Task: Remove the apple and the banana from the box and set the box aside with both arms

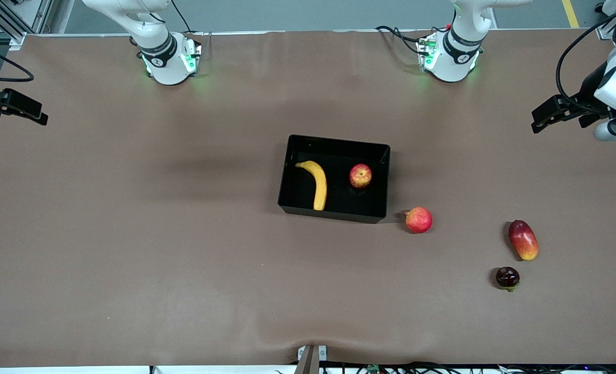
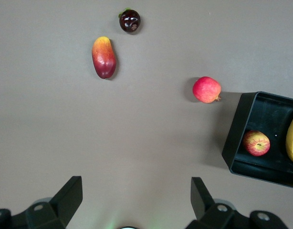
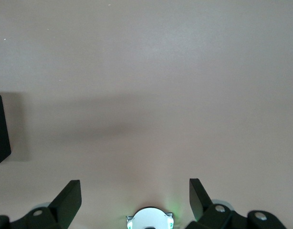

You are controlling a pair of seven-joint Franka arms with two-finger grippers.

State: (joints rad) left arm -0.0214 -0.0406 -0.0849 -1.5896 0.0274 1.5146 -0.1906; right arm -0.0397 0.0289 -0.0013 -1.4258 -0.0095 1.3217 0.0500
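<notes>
The black box (image 1: 335,150) is seen at the middle of the brown tabletop (image 1: 131,234), between the two claws and well apart from each. Inside it the banana (image 1: 316,183) is laid flat toward the right arm's end, its curved tip pointing toward the robots' bases. The apple (image 1: 360,175) is set in the same box toward the left arm's end, apart from the banana and close to the box wall.

The left claw (image 2: 135,198) is held up in the air over the left arm's end of the tabletop, its two black fingers (image 2: 66,194) spread wide apart with nothing between them. In the left wrist view the box corner, the apple inside it, and part of the banana are seen ahead of this claw. A redder round fruit with a nub (image 1: 418,219) is found just beside the box's outer corner, outside it. An oblong red-and-yellow fruit (image 1: 523,239) and a small dark round fruit (image 1: 507,277) are placed near each other, well apart from the box, closer to the left claw's end.

The right claw (image 3: 135,198) is held over the right arm's end of the tabletop, likewise spread apart and empty. Only bare tabletop and a sliver of a black edge are shown beneath it. In the front view this claw (image 1: 9,106) is seen at the tabletop's edge.
</notes>
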